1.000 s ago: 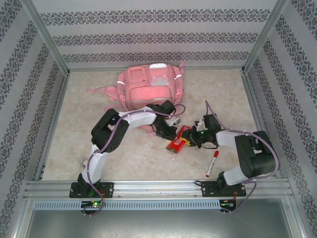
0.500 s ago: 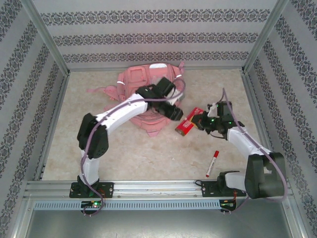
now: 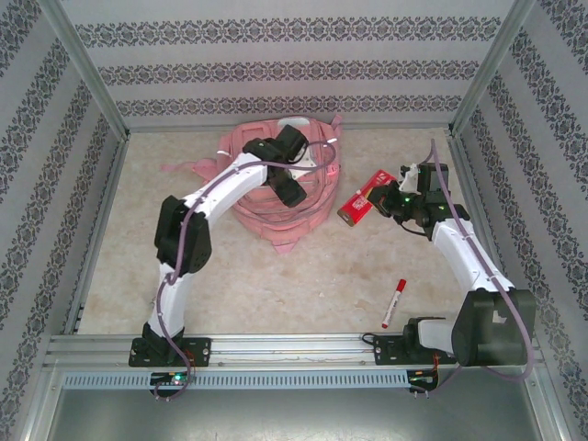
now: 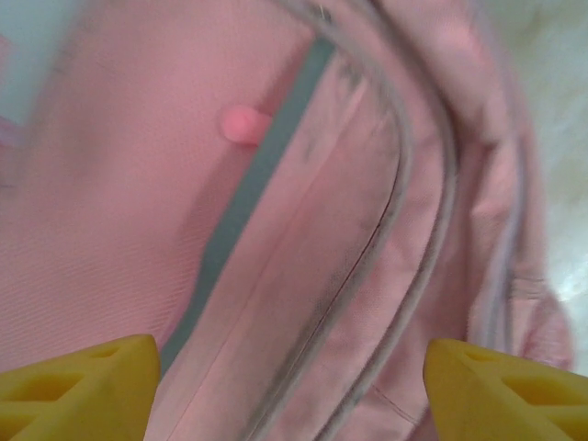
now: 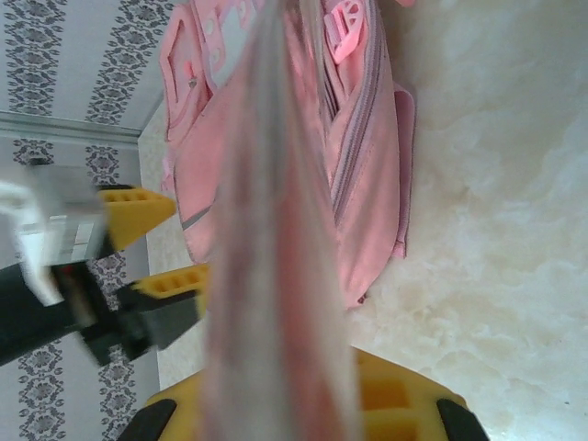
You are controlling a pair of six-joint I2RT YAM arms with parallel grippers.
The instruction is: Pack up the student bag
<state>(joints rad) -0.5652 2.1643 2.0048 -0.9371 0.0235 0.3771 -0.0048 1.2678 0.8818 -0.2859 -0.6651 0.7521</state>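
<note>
Now your left gripper [image 4: 292, 390] hangs spread wide over the soft pink fabric backpack [image 3: 285, 225]; your right gripper [image 3: 386, 197] clamps a flat red packet [image 3: 361, 206] beside it.

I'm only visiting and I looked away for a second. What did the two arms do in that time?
The right gripper closed on the red packet, lifted it off the table and carried it farther back and to the right. The left gripper moved from the near edge of the student bag to above it and opened. The red marker stayed put.
</note>
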